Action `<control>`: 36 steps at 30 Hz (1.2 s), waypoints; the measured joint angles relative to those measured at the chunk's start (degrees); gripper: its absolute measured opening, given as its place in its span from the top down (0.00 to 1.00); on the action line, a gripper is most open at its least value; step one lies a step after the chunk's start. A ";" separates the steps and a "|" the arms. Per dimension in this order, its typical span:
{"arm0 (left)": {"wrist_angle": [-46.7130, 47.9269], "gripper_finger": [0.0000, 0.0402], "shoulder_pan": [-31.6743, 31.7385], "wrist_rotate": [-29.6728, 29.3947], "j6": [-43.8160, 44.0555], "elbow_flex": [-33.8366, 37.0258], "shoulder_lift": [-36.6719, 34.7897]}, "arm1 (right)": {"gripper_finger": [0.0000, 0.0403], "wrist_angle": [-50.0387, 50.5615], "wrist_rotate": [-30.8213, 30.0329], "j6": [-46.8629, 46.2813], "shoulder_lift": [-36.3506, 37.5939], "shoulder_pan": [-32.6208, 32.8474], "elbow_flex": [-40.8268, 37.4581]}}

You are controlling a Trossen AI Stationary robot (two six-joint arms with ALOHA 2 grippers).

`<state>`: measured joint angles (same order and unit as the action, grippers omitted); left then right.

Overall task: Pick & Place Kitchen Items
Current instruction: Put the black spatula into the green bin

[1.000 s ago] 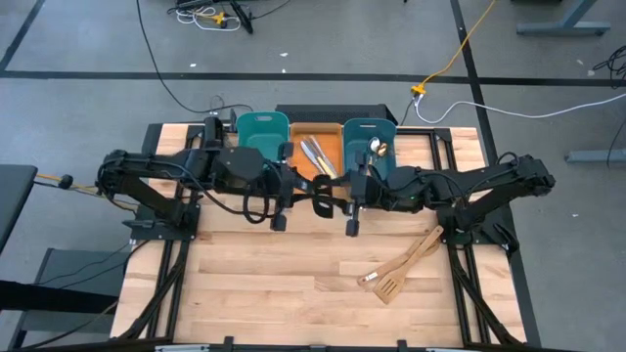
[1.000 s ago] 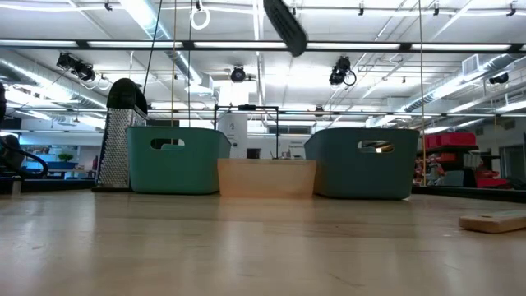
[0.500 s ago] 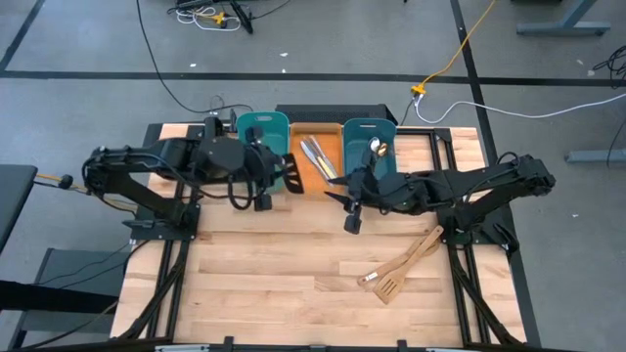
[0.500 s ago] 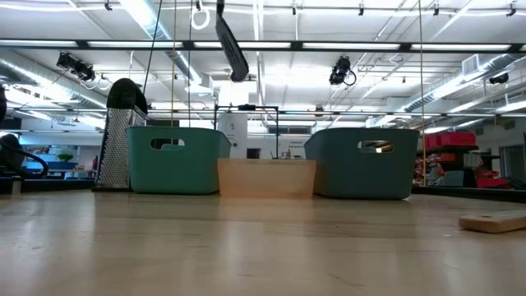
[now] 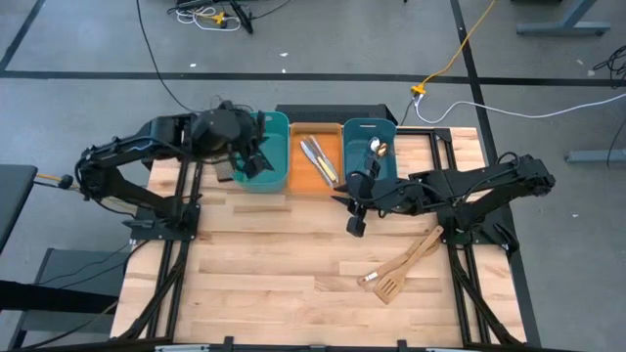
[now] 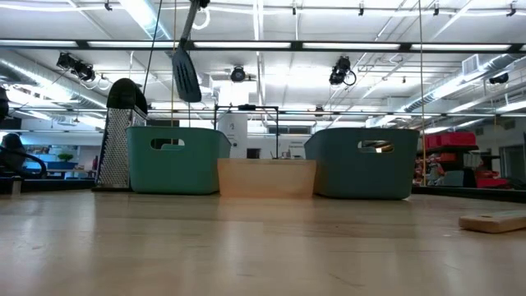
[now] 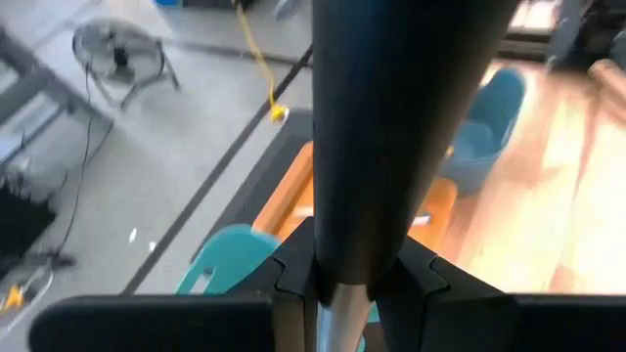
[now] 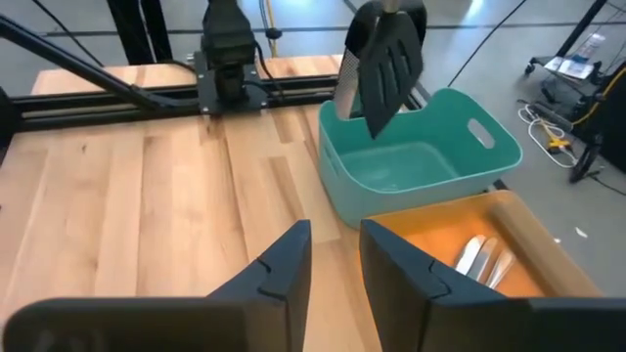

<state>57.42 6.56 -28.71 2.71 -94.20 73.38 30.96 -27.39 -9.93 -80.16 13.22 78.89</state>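
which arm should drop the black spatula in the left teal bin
The left. Its gripper already holds the black slotted spatula, hanging blade down over the left teal bin. The right gripper is open and empty over the table, in front of the orange bin.

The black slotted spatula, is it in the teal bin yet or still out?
Out. The black slotted spatula hangs blade-down from the left hand, above the empty left teal bin.
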 joint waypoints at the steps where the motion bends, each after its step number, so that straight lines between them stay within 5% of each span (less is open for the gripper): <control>1: 0.61 0.82 0.99 0.39 0.83 0.03 0.00 | 0.76 -0.02 0.02 -0.14 0.00 0.02 0.00; 14: 3.98 0.82 12.40 7.56 7.29 -0.05 1.08 | 0.76 -0.03 0.02 -0.11 0.00 0.02 -0.02; 36: 7.26 0.82 24.95 19.57 5.61 -0.03 12.42 | 0.76 -0.04 1.94 -0.11 -0.04 0.02 -0.07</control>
<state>64.69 31.51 -9.14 8.32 -94.24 85.81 30.92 -25.45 -10.04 -80.20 13.23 78.83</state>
